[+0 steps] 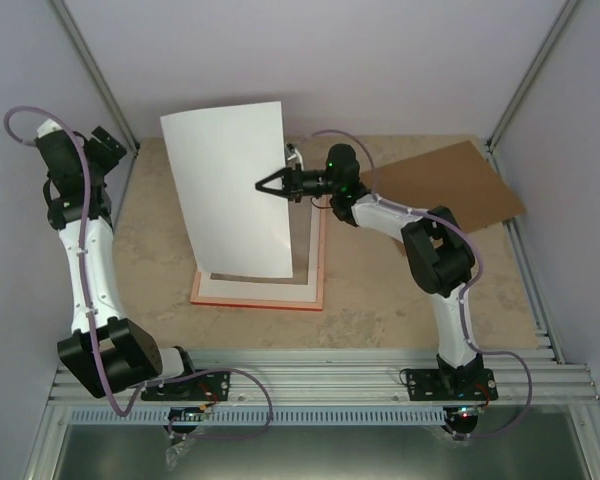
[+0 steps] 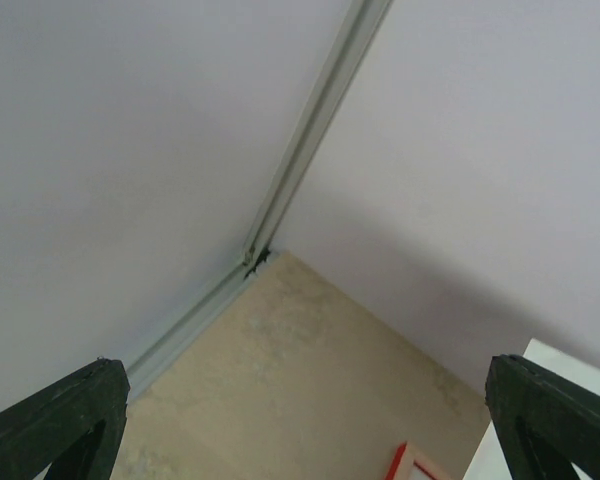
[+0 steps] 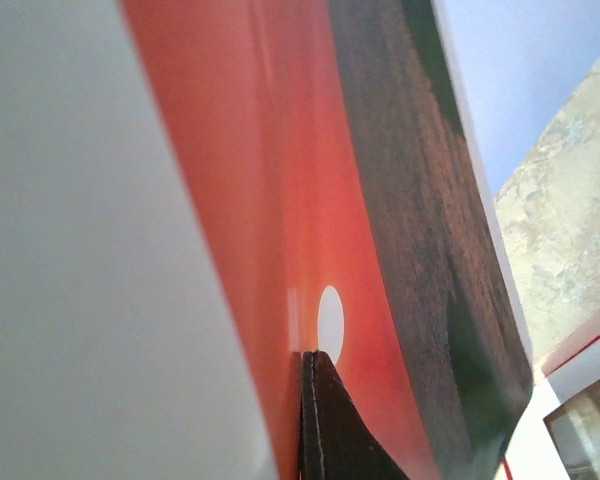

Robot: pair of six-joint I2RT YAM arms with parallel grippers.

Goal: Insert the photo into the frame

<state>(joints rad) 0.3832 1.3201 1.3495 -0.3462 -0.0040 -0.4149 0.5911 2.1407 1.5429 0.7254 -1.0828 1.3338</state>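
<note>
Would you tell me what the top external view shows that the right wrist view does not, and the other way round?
Only the top view: the left arm, the left tool at far left, the brown board at far right, and the plain white back of the photo, held on edge over the frame. Only the right wrist view: the printed side, with red-orange sky, white sun and dark hills. Both: the right tool pinching the photo's edge, part of the frame, and the table.
</note>
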